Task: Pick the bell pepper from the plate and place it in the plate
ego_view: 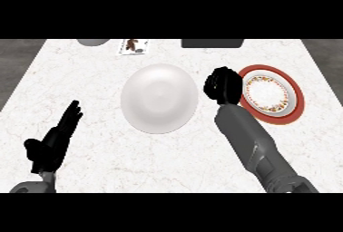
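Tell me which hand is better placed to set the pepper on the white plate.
The right hand. It is curled shut between the red-rimmed plate and the white plate, next to the white plate's edge; the pepper itself isn't visible. The left hand rests open near the lower left.

White plate centre, red-rimmed patterned plate right, bell pepper hidden

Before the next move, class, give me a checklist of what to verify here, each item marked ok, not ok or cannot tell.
1. Right hand curled shut: ok.
2. Bell pepper inside that hand: cannot tell, the fingers hide it.
3. White plate bare and ready to receive: ok.
4. Red-rimmed plate shows no pepper: ok.
5. Right hand over the white plate: not ok, it sits between the plates.
6. Left hand open, resting apart: ok.
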`<act>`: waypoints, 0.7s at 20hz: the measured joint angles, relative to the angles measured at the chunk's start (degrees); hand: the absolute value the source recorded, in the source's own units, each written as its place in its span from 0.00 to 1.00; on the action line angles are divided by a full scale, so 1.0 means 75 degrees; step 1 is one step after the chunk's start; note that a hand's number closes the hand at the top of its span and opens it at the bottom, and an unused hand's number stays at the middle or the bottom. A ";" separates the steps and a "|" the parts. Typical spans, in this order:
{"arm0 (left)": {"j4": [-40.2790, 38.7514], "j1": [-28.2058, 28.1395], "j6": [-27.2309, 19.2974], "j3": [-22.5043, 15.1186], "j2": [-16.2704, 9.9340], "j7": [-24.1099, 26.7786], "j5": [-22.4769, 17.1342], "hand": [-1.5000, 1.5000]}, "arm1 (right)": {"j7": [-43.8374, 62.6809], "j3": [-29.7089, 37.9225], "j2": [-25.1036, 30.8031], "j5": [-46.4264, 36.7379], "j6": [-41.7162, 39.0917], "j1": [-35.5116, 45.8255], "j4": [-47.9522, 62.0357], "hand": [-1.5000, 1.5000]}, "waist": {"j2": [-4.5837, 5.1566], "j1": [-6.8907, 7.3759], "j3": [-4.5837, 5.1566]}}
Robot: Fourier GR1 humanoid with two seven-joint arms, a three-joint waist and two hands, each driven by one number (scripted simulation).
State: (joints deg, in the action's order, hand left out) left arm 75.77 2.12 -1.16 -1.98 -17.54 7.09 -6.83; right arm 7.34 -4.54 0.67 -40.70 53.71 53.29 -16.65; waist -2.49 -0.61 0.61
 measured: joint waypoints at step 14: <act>-0.0334 0.0681 0.0181 -0.0192 0.0199 0.0079 0.0184 0.50 | 0.5244 -0.3153 -0.0063 -0.0008 -0.1100 0.1493 -0.1395 1.00 | 0.0313 0.0617 -0.0062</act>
State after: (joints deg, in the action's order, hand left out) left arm 73.27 7.23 0.20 -3.42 -16.05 7.68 -5.45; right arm 46.67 -28.18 0.20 -40.76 45.46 64.49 -27.12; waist -0.15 4.02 0.14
